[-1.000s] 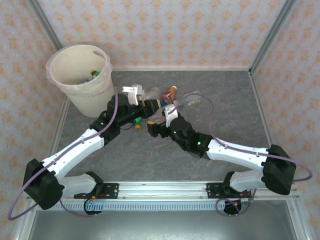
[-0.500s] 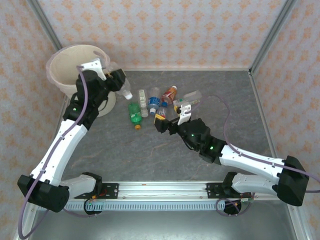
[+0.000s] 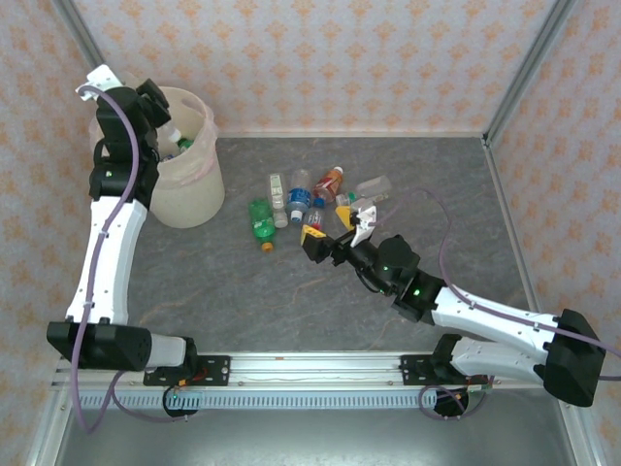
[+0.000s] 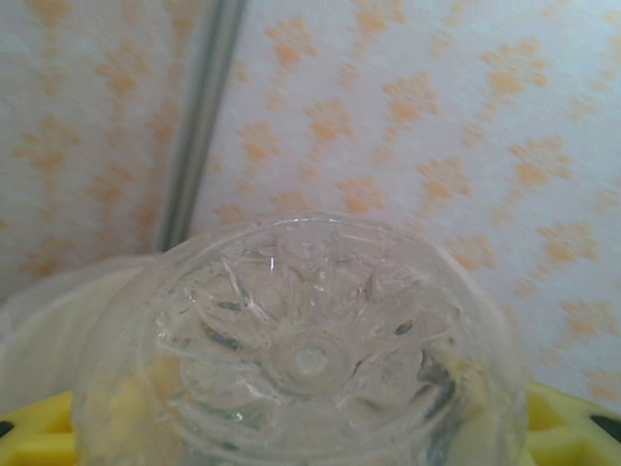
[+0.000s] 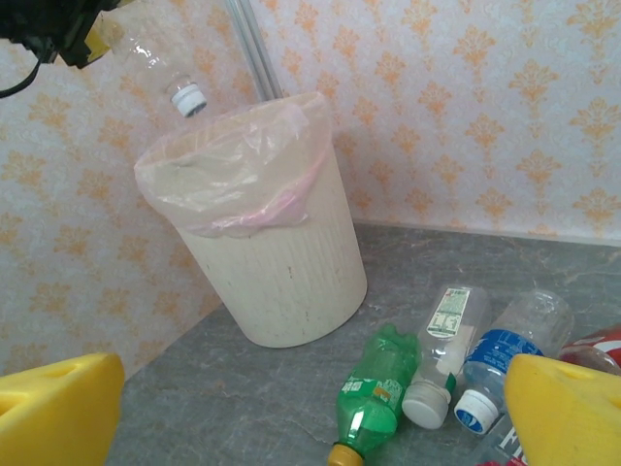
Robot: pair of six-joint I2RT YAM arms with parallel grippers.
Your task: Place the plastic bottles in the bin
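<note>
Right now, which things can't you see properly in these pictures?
- Left wrist view: the clear bottle sits blurry against the lens, hiding most of the left hand's fingers.
- Right wrist view: the left hand is cut off by the top corner.
- Top view: the bin's contents are partly hidden by the left arm; the green bottle's label is too small.

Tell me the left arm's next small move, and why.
Probably open the left jaws and let the bottle drop. They hold it cap-down just above the bin, and the top view seems to put it over the opening, inside the rim. Six or so other bottles lie on the table, so a quick release frees that arm for the next one.
</note>
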